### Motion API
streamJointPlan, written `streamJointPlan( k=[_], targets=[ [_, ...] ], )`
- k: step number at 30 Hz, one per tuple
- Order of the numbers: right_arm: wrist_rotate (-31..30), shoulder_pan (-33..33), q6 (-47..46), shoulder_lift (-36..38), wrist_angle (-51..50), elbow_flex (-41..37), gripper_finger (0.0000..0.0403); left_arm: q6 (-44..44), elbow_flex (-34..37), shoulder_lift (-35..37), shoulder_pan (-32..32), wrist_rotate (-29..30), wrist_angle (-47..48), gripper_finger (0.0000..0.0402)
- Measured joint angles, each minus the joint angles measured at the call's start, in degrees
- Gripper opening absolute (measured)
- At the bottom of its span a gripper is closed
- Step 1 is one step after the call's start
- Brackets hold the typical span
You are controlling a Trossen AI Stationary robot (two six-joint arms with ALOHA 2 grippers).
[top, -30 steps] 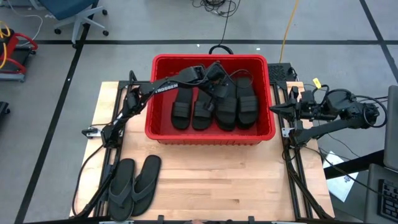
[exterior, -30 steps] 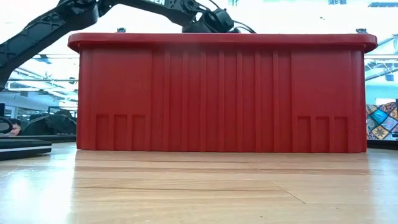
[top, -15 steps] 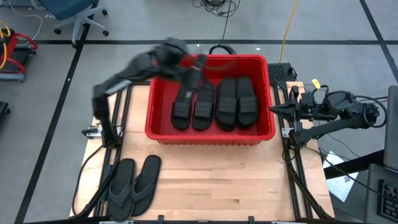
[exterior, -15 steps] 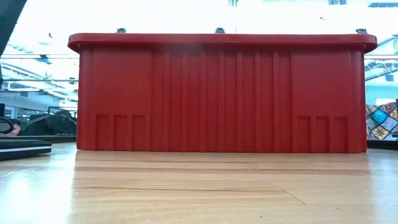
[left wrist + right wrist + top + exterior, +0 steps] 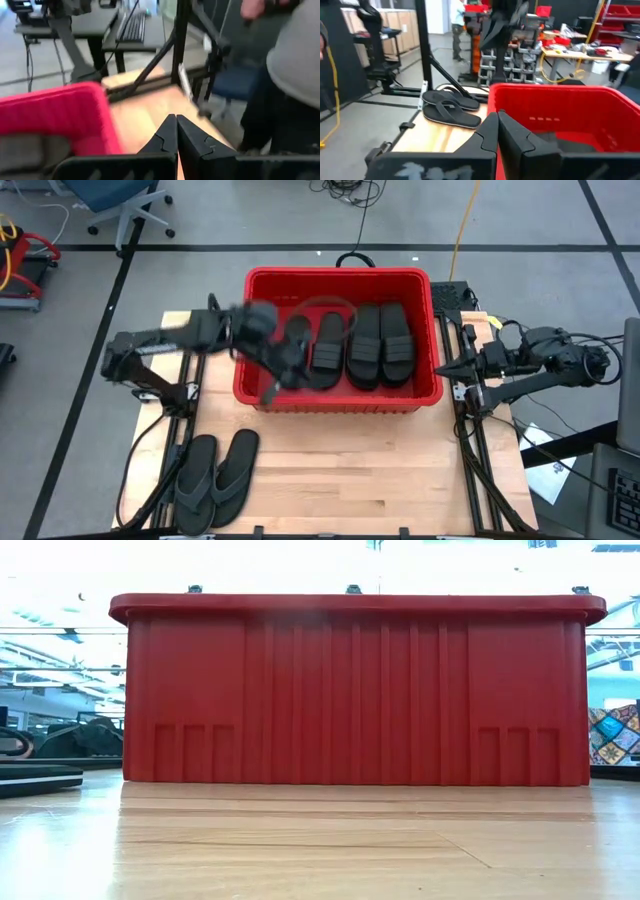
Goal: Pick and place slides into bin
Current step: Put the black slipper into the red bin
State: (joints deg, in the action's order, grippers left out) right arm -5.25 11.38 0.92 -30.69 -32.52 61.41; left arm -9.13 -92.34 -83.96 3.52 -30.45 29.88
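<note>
The red bin (image 5: 340,392) stands at the table's far middle, with several dark slides (image 5: 365,345) lying side by side on its floor. Two thong slides (image 5: 215,477) rest flat on the table at the near left. My left gripper (image 5: 176,131) is shut and holds nothing. Its arm shows blurred over the bin's left part (image 5: 283,370). My right gripper (image 5: 497,127) is shut and holds nothing; it waits at the table's right edge (image 5: 450,367), beside the bin. In the low view neither gripper shows.
Black frame rails (image 5: 470,430) run along the table's left and right edges. Bare wood (image 5: 350,470) lies between the bin and the near edge. A person (image 5: 295,75) stands beyond the table in the left wrist view. Cables (image 5: 345,258) lie behind the bin.
My left arm has drawn back from the bin's far middle, swung toward the table's left edge, then come toward the near edge over the bin's left part. The slides in the bin have stayed where they were.
</note>
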Motion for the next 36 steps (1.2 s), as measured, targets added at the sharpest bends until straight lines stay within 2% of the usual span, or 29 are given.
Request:
streamJointPlan(
  k=[3, 6, 12, 16, 21, 24, 26, 29, 32, 36],
  targets=[
    [2.36, 0.0, 0.36, 0.41, 3.26, -2.15, 0.0, 8.26, 12.44, 3.85, -3.61, 6.1, -18.5, 0.0],
    [5.77, 0.0, 0.42, 0.67, 7.31, -4.91, 0.0, 13.4, 21.41, 8.21, -6.02, 14.66, -28.87, 0.0],
    [7.01, 0.0, -4.51, 0.76, 13.63, -10.29, 0.0, 15.52, 31.33, 20.42, -10.04, 27.49, -29.76, 0.0],
    [6.78, 0.0, -5.13, 0.75, 17.27, -12.06, 0.0, 15.12, 34.41, 28.5, -11.43, 31.68, -27.46, 0.0],
    [2.71, 0.0, -2.04, 0.26, 26.28, -13.42, 0.0, 15.29, 35.13, 35.95, -12.39, 31.97, -17.71, 0.0],
    [0.71, -0.02, -0.21, 0.08, 27.76, -13.47, 0.0, 15.31, 35.16, 38.46, -13.02, 30.67, -11.89, 0.0],
    [-0.9, 0.0, 0.29, -0.14, 27.57, -13.47, 0.0, 15.31, 35.16, 39.49, -13.63, 28.4, -8.25, 0.0],
    [-5.24, 0.0, 0.37, -0.85, 27.54, -13.47, 0.0, 15.84, 35.16, 39.99, -15.23, 21.74, -2.98, 0.0],
    [-7.08, -0.02, -0.87, -1.71, 27.63, -13.47, 0.0, 19.76, 35.16, 39.64, -17.91, 16.71, 3.06, 0.0],
    [-7.06, -0.02, -1.72, -2.84, 27.99, -13.47, 0.0, 25.47, 35.16, 37.96, -23.42, 15.49, 9.8, 0.0]
  ],
)
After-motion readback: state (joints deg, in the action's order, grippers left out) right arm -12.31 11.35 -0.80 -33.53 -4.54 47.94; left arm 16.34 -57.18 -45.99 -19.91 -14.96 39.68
